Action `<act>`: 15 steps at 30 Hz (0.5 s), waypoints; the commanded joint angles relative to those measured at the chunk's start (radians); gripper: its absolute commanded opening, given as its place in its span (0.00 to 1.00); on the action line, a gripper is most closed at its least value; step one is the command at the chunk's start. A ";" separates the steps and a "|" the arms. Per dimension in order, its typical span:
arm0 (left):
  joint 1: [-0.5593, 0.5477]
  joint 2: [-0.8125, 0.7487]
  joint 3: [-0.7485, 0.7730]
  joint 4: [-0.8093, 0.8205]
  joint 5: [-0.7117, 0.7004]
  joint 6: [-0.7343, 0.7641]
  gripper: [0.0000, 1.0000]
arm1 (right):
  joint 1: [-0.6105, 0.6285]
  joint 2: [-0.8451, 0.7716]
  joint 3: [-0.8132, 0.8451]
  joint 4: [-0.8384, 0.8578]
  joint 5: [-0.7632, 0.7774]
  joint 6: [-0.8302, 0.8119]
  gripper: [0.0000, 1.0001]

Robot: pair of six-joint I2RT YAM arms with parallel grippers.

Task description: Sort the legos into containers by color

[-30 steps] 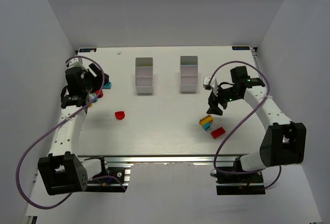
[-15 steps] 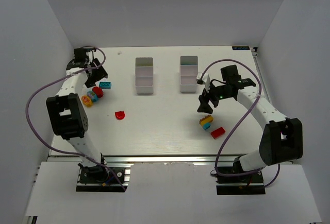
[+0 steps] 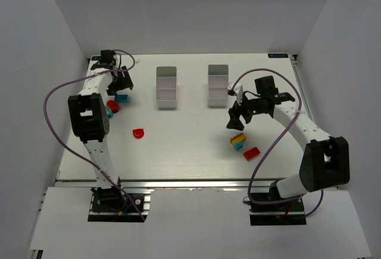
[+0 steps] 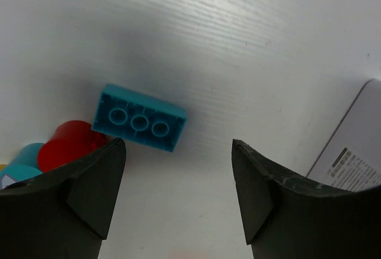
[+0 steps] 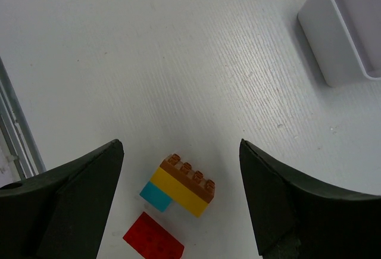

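Observation:
My left gripper (image 3: 123, 82) is open and empty at the far left, just above a teal brick (image 3: 121, 98) that lies upside down in the left wrist view (image 4: 139, 118). A rounded red brick (image 4: 65, 147) and a teal piece (image 4: 21, 158) lie beside it. My right gripper (image 3: 236, 119) is open and empty above a stacked orange, yellow and teal piece (image 5: 181, 184), with a flat red brick (image 5: 153, 237) next to it. A red rounded brick (image 3: 139, 133) lies left of centre. Two white bins (image 3: 166, 86) (image 3: 218, 84) stand at the back.
The left bin's corner with a label (image 4: 351, 152) shows at the right of the left wrist view. The right bin's corner (image 5: 345, 30) shows at the top right of the right wrist view. The table's metal front rail (image 5: 15, 128) is at the left there.
My left arm has come down at the far back left, over the teal brick. My right gripper has shifted a little left toward the stacked piece.

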 commanded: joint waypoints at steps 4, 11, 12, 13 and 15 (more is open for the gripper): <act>-0.031 -0.161 -0.130 0.051 0.068 0.094 0.82 | -0.005 -0.031 -0.004 0.015 -0.001 0.022 0.85; -0.069 -0.267 -0.237 -0.136 0.069 -0.032 0.60 | -0.005 -0.013 0.031 -0.017 0.012 -0.009 0.82; -0.116 -0.328 -0.274 -0.144 0.069 -0.037 0.61 | -0.005 -0.011 0.033 -0.017 0.016 -0.009 0.82; -0.138 -0.359 -0.341 -0.162 0.060 -0.047 0.65 | -0.005 -0.014 0.033 -0.016 0.019 -0.006 0.82; -0.157 -0.414 -0.402 -0.187 0.052 -0.063 0.72 | -0.007 -0.014 0.033 -0.006 0.028 0.006 0.83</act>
